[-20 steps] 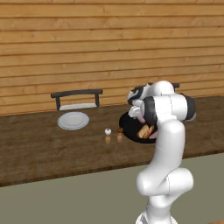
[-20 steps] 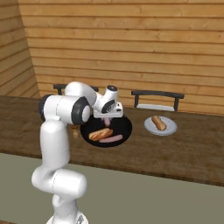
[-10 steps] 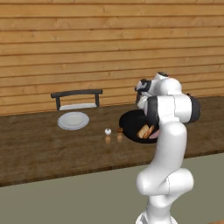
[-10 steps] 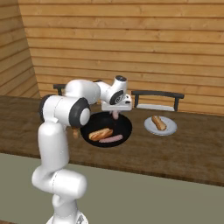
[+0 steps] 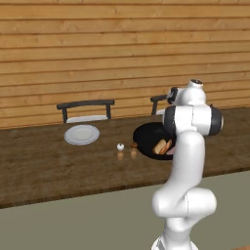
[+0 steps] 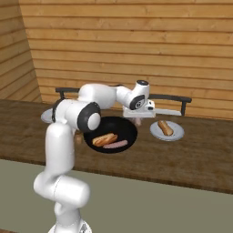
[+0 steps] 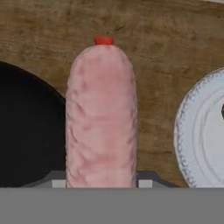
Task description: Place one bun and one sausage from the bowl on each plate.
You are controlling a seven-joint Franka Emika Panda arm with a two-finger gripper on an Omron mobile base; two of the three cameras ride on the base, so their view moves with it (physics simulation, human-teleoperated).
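Observation:
My gripper [image 7: 101, 181] is shut on a pink sausage [image 7: 100, 118] that runs along the fingers in the hand view. In the right base view the gripper [image 6: 138, 117] hangs between the black bowl [image 6: 95, 127] and the right plate [image 6: 175, 135], with the sausage [image 6: 137, 121] pointing down. That plate carries a bun [image 6: 164, 127]. The bowl holds another bun [image 6: 104, 139] and a second sausage [image 6: 116, 144]. The hand view has the bowl [image 7: 26, 131] on the left and the plate [image 7: 203, 135] on the right. The left plate [image 5: 82, 134] lies bare in the left base view.
Two small shakers [image 5: 120, 146] [image 5: 133, 145] stand on the wooden counter [image 5: 44, 166] just left of the bowl [image 5: 146, 134]. A dark chair [image 5: 85, 105] stands behind the left plate, another [image 6: 170, 98] behind the right one. A plank wall closes the back.
The hand has swung right with the sausage, from above the bowl toward the gap before the right plate. Bowl, plates and buns have stayed put.

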